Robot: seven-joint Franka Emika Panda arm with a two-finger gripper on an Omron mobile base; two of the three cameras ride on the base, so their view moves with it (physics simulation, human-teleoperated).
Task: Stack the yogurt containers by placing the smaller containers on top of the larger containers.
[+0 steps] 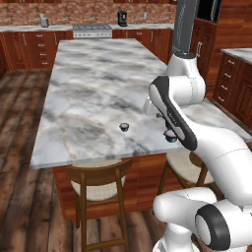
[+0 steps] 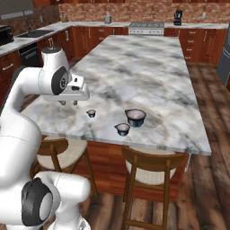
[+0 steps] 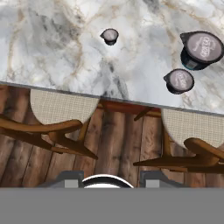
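Observation:
Three dark round yogurt containers with pale lids stand near the front edge of the marble island. The smallest (image 2: 91,113) (image 3: 109,36) (image 1: 124,127) stands alone to the left. The widest (image 2: 135,117) (image 3: 201,49) has a blue body. A mid-sized one (image 2: 122,129) (image 3: 180,81) sits just in front of it, nearer the edge. In the left base view my arm partly covers a cup (image 1: 170,136). My gripper (image 2: 68,103) (image 3: 112,180) hovers above the island's front edge, left of the smallest cup. It is open and holds nothing.
Two wooden stools with woven seats (image 3: 63,105) (image 3: 192,127) are tucked under the island's front edge (image 2: 134,146). The marble top (image 1: 98,74) stretches far back. Cabinets, a stove (image 1: 92,30) and a coffee machine (image 1: 122,18) line the rear wall.

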